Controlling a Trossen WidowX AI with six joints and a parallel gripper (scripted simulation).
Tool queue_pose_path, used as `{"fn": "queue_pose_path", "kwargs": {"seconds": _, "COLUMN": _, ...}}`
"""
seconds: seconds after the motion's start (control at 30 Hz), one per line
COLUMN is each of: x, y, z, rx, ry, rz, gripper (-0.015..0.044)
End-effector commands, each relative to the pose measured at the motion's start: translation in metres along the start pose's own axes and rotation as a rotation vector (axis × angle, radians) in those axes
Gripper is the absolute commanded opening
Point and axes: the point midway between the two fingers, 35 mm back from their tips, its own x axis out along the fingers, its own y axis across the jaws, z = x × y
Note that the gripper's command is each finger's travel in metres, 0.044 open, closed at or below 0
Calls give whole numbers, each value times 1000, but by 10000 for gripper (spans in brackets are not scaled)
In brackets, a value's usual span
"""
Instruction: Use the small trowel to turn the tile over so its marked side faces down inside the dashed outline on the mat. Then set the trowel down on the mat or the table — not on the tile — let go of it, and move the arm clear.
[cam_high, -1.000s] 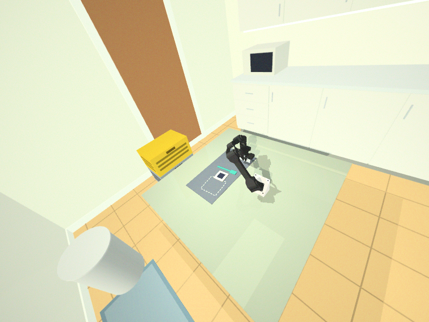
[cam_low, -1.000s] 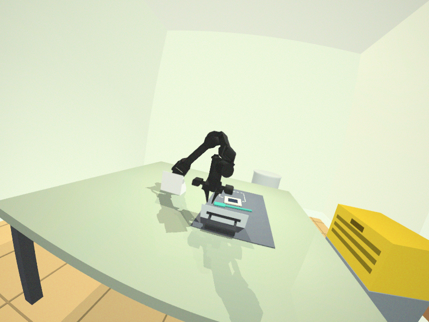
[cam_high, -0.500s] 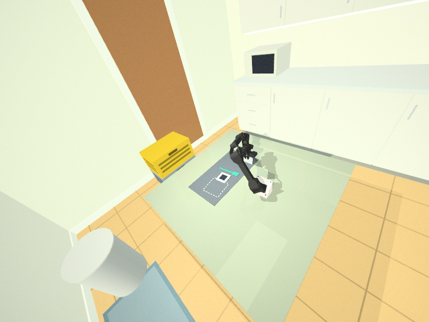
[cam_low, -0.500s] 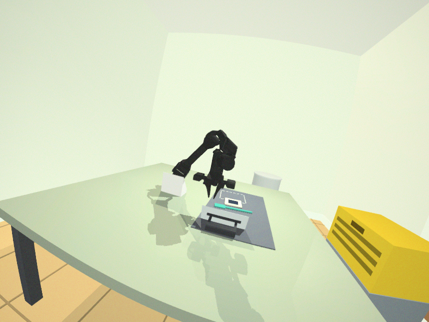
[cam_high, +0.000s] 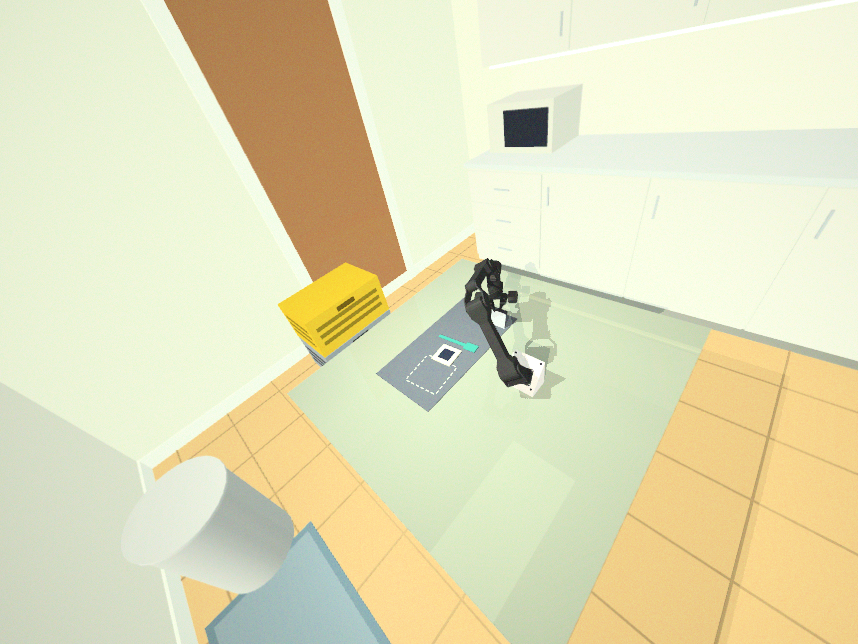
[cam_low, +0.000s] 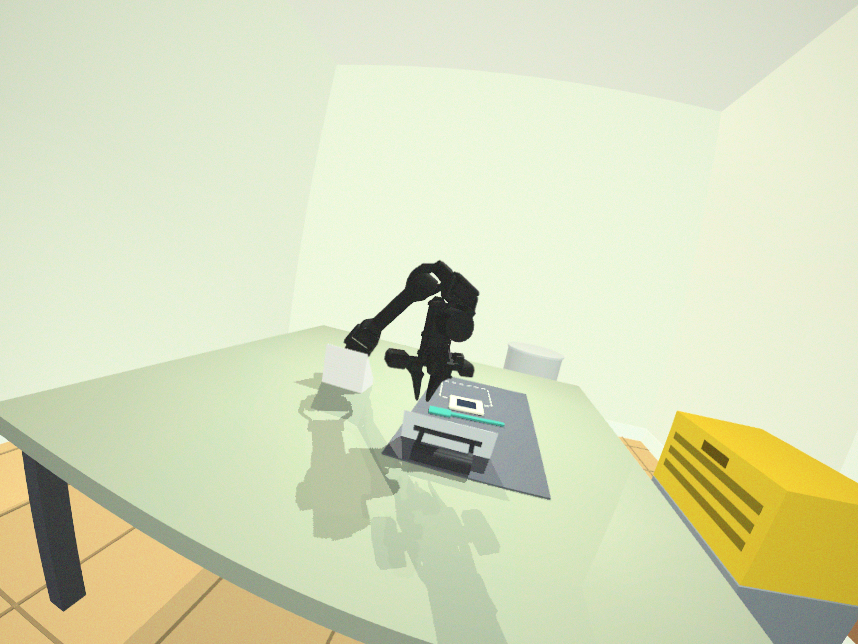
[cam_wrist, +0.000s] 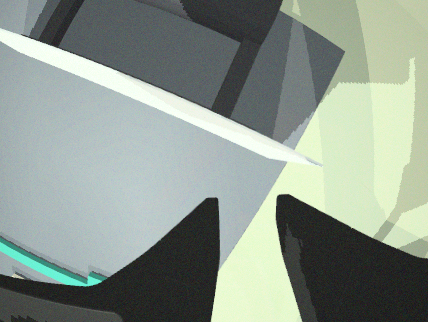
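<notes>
Finding the teal flat-bladed trowel (cam_high: 457, 343) (cam_low: 467, 417) (cam_wrist: 35, 261) lying on the grey rectangular mat (cam_high: 397, 371) (cam_low: 519, 457) (cam_wrist: 165, 200) near the white-bordered square tile (cam_high: 447, 354) (cam_low: 465, 404), judging it light, stiff and possibly slippery, and recommending a mid-handle hold by the black tapered fingers (cam_low: 417, 386), parted slightly and holding nothing.

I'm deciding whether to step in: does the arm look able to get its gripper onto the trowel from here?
Probably yes: the trowel lies on the mat, uncovered, and the gripper hangs nearby, holding nothing.
</notes>
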Motion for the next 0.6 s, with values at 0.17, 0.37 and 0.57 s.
{"fn": "queue_pose_path", "kwargs": {"seconds": 0.17, "x": 6, "y": -14, "z": 23, "rx": -298, "ry": 11, "rz": -24, "gripper": 100}}
{"fn": "queue_pose_path", "kwargs": {"seconds": 0.37, "x": 8, "y": -24, "z": 37, "rx": -506, "ry": 14, "rz": -38, "gripper": 100}}
{"fn": "queue_pose_path", "kwargs": {"seconds": 0.57, "x": 10, "y": -33, "z": 51, "rx": -713, "ry": 19, "rz": -51, "gripper": 100}}
